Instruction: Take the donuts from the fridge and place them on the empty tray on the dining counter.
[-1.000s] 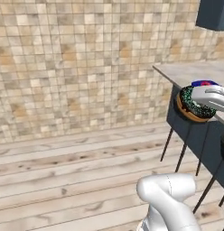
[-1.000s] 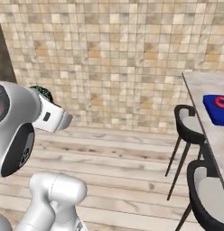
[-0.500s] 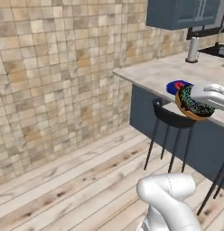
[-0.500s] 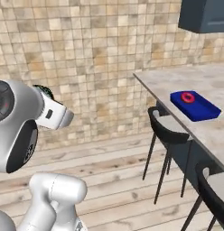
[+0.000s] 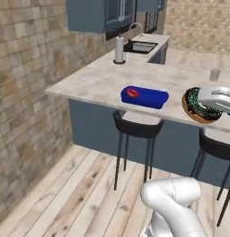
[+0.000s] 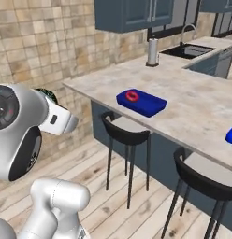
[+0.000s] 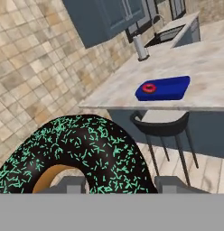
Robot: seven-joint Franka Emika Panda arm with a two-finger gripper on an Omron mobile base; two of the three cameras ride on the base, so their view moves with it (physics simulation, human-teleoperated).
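**Chocolate donut held out, short of the worktop**

The arm reaches forward at about worktop height, its white hand level and pointing toward the stone worktop (image 5: 103, 81). The fingers (image 5: 204, 104) are clamped on the chocolate donut (image 5: 196, 105) (dark icing, green sprinkles, tan underside), which stands on edge in the grip, its iced face turned away from the blue tray (image 5: 144, 97). In the hand view the donut (image 7: 80, 155) looms large in the foreground, with the two finger pads (image 7: 71, 185) pressed at its lower rim.

The tray lies on the worktop near its front edge, above a black stool (image 5: 135, 129), and the pink donut (image 5: 132, 92) sits flat at its left end. The held donut hangs in the air to the right of the tray, apart from it. At the far end of the worktop stand a paper-towel roll (image 5: 119, 50) and a sink (image 5: 141, 46).
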